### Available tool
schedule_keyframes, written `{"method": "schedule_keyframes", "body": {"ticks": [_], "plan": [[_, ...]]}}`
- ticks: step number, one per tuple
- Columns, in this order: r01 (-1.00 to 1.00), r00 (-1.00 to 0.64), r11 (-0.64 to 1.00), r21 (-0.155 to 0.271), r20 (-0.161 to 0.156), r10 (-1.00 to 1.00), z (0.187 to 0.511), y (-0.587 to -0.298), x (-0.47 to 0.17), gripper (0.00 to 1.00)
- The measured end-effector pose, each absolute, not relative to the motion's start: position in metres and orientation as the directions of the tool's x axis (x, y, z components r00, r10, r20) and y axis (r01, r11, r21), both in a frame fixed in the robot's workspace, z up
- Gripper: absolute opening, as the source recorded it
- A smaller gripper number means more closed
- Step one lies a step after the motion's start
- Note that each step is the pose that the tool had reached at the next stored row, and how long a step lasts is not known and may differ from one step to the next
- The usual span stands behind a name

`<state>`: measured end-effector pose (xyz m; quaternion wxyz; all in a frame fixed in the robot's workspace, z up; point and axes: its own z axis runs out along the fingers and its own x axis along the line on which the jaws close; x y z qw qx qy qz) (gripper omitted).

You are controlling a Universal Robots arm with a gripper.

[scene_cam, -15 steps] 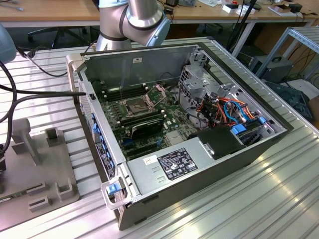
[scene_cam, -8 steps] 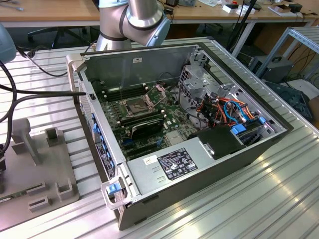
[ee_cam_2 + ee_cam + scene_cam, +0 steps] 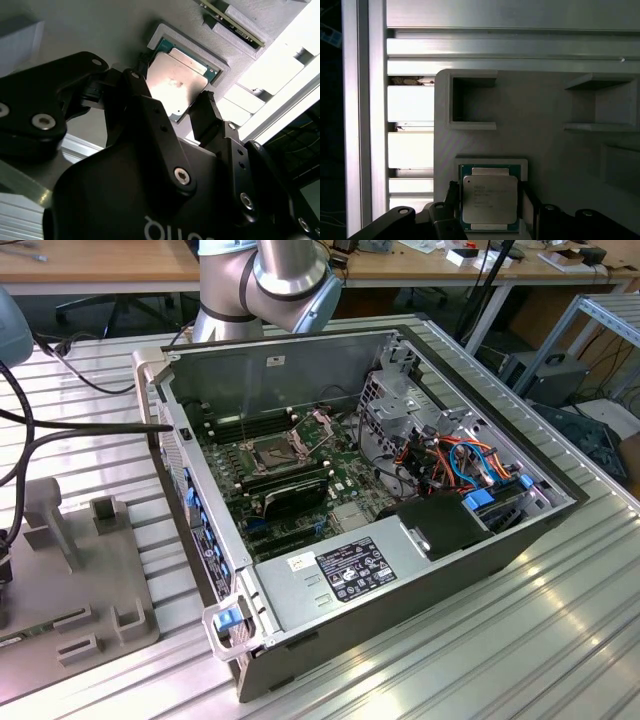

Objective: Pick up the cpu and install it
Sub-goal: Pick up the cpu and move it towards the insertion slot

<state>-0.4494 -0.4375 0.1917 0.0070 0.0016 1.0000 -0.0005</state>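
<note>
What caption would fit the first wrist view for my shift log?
Pincer poised at the cpu, which lies flat in its recess on the grey fixture plate.

one cpu (image 3: 181, 79) edge partly behind the pincer (image 3: 172, 91)

Nothing legible — faint print on the cpu (image 3: 490, 199), sticker (image 3: 352, 568) on the power supply (image 3: 300, 597)

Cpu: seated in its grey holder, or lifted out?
Seated. In the first wrist view the cpu lies flat within the raised frame of its holder, the claw close over it.
</note>
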Motion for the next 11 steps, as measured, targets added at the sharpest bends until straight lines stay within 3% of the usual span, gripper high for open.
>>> {"method": "schedule_keyframes", "body": {"ticks": [4,11], "plan": [[0.003,-1.0,1.0,-0.001,-0.014,0.003,0.1918,-0.4375,-0.4494,0.55],[0.003,-1.0,1.0,-0.001,-0.014,0.003,0.1918,-0.4375,-0.4493,0.55]]}}
